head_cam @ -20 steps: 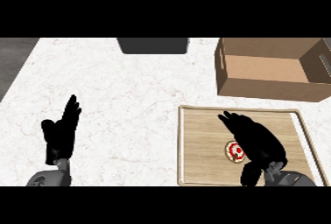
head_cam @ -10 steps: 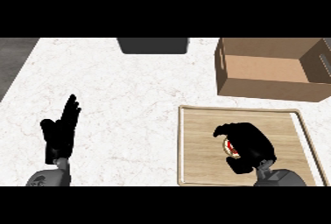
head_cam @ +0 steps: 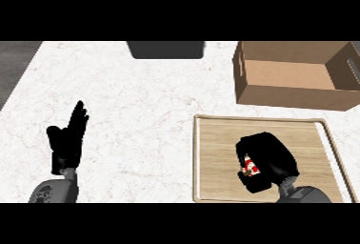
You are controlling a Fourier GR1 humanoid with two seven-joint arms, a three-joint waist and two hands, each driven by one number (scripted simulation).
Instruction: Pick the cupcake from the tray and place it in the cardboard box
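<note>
The cupcake sits in the lower right of the frame, on the wooden tray; only a small patch of red and white shows, the rest being hidden under the right hand; that hand's fingers and thumb curl over and around the cupcake, apparently gripping it, though whether it has left the tray's surface cannot be told from this steep angle. The grey forearm of that hand enters from the lower edge, just right of the tray's middle.

The tray is a pale wood rectangle with a raised rim, lying flat on the white marbled counter; just above it, in the upper right of the frame, stands the cardboard box, open at the top, its brown inner walls and floor showing; box and tray are near each other but apart.

At the lower left the left hand rests open over the counter, fingers straight and pointing up the frame, holding nothing; at the upper middle edge lies a dark grey object, cut off by the frame.
</note>
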